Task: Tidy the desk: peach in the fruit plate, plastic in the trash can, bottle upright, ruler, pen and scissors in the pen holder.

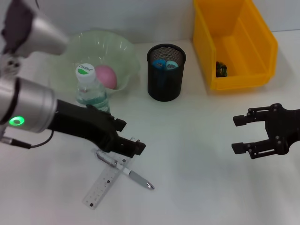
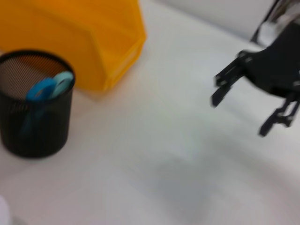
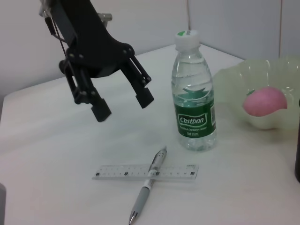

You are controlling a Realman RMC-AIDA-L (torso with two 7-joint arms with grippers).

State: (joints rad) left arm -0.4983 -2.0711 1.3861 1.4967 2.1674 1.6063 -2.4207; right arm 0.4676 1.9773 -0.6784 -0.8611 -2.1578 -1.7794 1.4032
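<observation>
Pen (image 1: 125,169) across ruler (image 1: 104,182), just under open left gripper (image 1: 129,146) fingers

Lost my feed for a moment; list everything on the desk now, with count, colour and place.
Bottle: 1, clear with green label, upright beside the plate.
Peach: 1, pink, in the plate.
Plate: 1, pale green, far left.
Holder: 1, black mesh, centre.
Scissors: 1, blue handles, in the holder.
Bin: 1, yellow, far right, small dark item inside.
Ruler: 1, clear, near left.
Pen: 1, grey, lying across the ruler.
Left pincer: open, above pen and ruler.
Right pincer: open, right side.
</observation>
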